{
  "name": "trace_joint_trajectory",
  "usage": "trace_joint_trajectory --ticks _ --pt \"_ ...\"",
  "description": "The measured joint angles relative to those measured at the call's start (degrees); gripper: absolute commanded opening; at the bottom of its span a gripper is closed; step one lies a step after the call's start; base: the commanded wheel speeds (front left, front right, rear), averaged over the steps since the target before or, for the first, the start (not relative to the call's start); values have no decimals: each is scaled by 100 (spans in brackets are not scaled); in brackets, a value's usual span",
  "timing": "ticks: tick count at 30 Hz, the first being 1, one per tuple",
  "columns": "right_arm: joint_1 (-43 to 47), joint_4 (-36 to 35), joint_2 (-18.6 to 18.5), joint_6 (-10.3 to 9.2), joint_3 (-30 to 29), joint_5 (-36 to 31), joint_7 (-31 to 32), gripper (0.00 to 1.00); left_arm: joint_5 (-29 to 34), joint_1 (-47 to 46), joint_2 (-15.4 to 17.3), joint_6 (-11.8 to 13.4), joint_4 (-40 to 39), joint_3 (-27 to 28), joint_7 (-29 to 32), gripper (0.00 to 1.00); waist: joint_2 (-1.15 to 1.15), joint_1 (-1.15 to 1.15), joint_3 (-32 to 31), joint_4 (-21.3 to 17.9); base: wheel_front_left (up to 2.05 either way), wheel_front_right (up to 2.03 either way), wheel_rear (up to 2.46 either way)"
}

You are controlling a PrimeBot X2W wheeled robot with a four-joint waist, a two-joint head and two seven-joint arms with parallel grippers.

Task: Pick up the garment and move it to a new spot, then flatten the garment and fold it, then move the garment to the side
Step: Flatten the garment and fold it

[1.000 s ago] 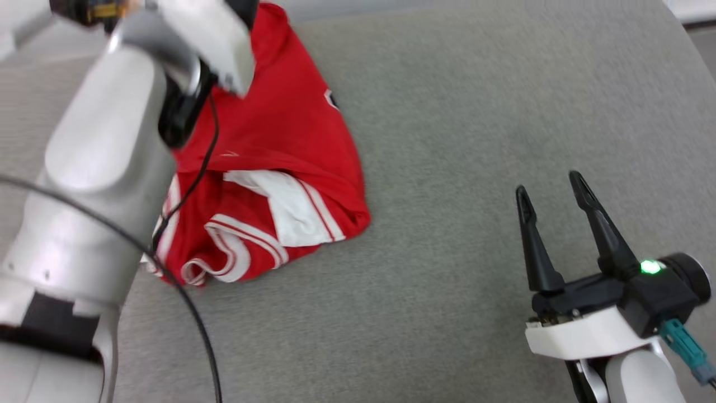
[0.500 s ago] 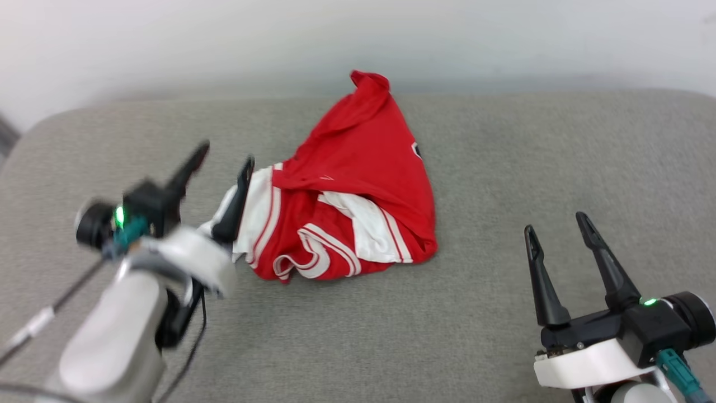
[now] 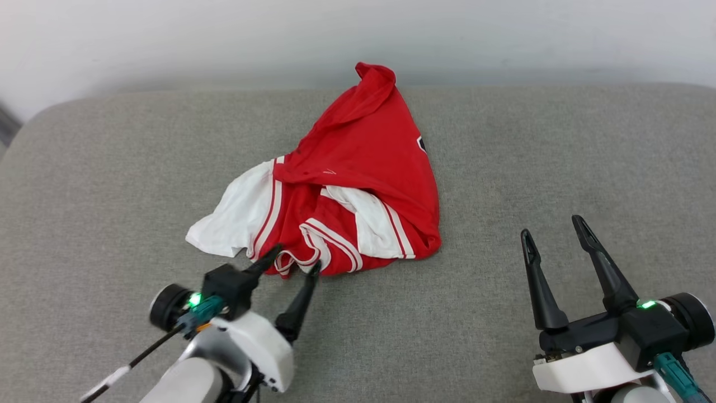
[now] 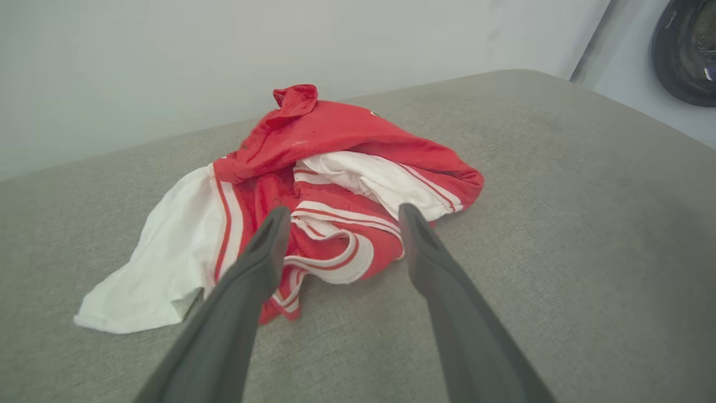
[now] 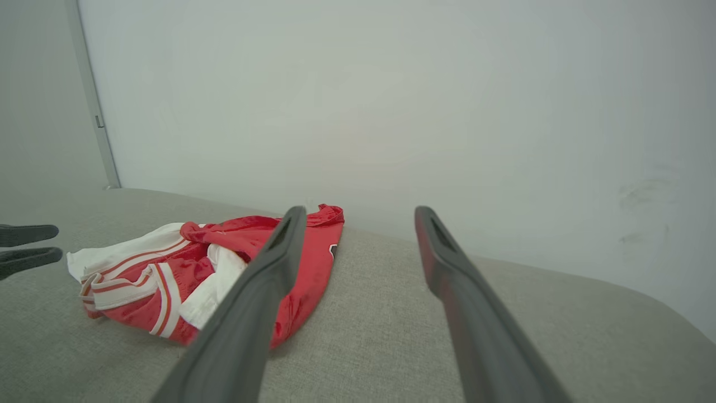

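Observation:
The garment (image 3: 363, 162), a red jersey with white sleeves and red-white striped trim, lies crumpled on the grey cushion (image 3: 531, 157), slightly left of the middle. One white sleeve spreads out to its left. My left gripper (image 3: 297, 257) is open at the garment's near edge, and nothing is held. In the left wrist view its fingertips (image 4: 344, 214) stand either side of a loop of striped trim on the garment (image 4: 347, 131). Well to the right, my right gripper (image 3: 551, 226) is open and empty over bare cushion. The right wrist view shows the garment (image 5: 224, 240) left of the right gripper (image 5: 361, 211).
A pale wall (image 3: 224, 39) runs along the cushion's far edge, just behind the garment's raised tip. A dark round object (image 4: 691, 50) sits beyond the cushion's right end. The left gripper (image 5: 56, 243) shows at the right wrist view's left edge.
The head camera has shifted, so more of the cushion now shows. My left arm has drawn back from over the garment to its near edge. Both grippers stayed open.

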Motion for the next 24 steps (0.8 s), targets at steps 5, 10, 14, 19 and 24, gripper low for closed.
trace_joint_trajectory --ticks 5,10,14,19,24 --pt "-81 -18 -34 0 26 -2 0 100 -63 -517 -215 -119 -40 -307 880 100 0 0 277 -88 0 0 0" --pt "-191 -36 -41 0 62 -18 0 100 240 -1340 -339 -266 339 -708 1726 100 0 1 578 -205 0 0 0" --pt "-314 -53 -34 0 79 -16 1 100 282 -1795 -550 -431 719 -918 2176 100 0 1 800 -346 0 0 0" --pt "-350 -45 -12 0 87 -15 1 100 335 -2174 -606 -476 1269 -1049 2627 100 0 1 1027 -550 0 0 0" --pt "-433 -24 13 0 98 -2 1 100 302 -2377 -602 -579 1550 -1135 2805 0 0 1 1171 -731 0 0 0"
